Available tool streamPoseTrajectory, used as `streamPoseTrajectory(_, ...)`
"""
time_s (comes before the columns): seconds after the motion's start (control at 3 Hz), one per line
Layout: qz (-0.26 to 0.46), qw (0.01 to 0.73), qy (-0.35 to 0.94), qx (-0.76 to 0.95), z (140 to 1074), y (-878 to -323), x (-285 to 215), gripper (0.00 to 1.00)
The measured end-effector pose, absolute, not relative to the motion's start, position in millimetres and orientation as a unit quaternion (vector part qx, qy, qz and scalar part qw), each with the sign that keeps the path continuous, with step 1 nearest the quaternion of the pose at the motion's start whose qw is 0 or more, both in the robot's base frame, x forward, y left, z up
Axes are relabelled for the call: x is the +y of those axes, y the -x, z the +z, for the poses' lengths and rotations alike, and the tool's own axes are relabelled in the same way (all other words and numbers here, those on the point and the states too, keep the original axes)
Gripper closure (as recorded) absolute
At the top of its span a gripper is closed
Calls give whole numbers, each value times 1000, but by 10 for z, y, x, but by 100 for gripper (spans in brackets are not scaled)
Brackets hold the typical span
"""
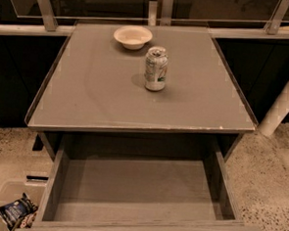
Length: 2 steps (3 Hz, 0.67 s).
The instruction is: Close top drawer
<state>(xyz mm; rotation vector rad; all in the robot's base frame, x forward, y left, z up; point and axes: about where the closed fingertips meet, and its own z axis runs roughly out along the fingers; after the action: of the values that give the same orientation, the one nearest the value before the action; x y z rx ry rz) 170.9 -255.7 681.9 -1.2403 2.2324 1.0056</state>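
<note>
The top drawer [140, 190] is pulled far out of the grey cabinet, below the front edge of the cabinet top [88, 79]. It is wide, shallow and grey, and its inside holds nothing. Its front panel runs along the bottom edge of the camera view, and its knob is out of view. The gripper is not in view in the current frame.
A white bowl [133, 37] and a soda can [156, 68] stand on the cabinet top. A clear bin [2, 197] with a snack bag [15, 210] sits on the speckled floor at the lower left. A white post [282, 104] leans at the right. Dark glass panels line the back.
</note>
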Motion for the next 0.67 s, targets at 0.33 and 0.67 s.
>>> streamPoseTrajectory(0.33,401,165,442,785,6370,-1803,-2588,0)
streamPoseTrajectory(0.67,407,149,483,761,6111,-2046,-2477,0)
